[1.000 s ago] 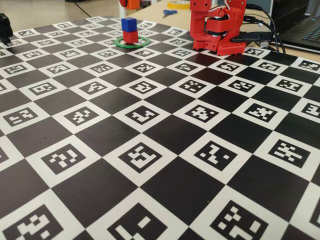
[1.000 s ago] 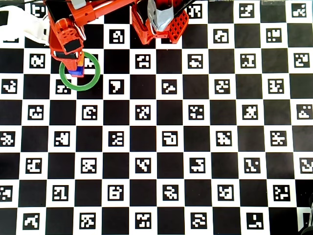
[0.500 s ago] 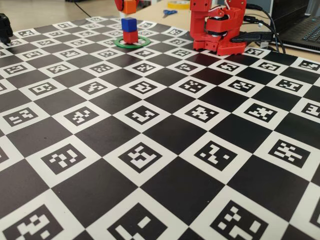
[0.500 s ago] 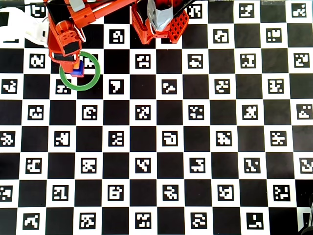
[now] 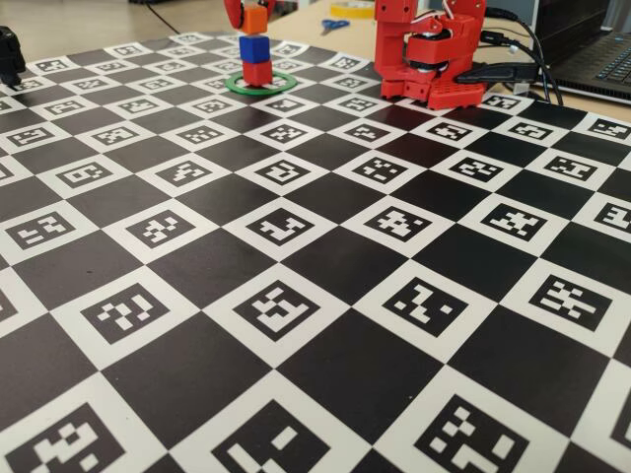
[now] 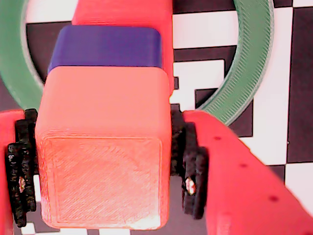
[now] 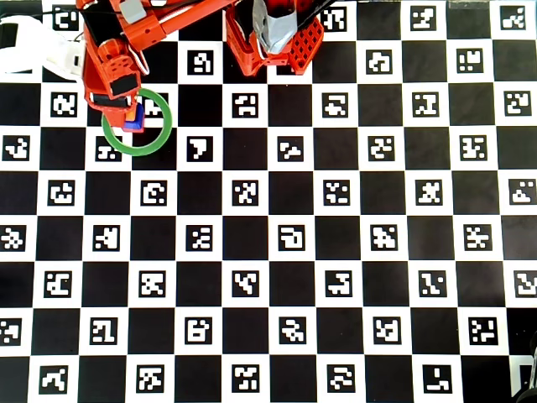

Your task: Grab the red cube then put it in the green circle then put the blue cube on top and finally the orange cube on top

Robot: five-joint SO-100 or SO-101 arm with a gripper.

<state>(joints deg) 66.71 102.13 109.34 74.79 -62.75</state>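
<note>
In the fixed view, the orange cube (image 5: 255,18) has descended over the last second and now sits just above the blue cube (image 5: 253,48), which rests on the red cube (image 5: 258,72) inside the green circle (image 5: 237,85). The jaws are clamped on the orange cube (image 6: 102,147). Judged: final placement imminent; release not yet done.
</note>
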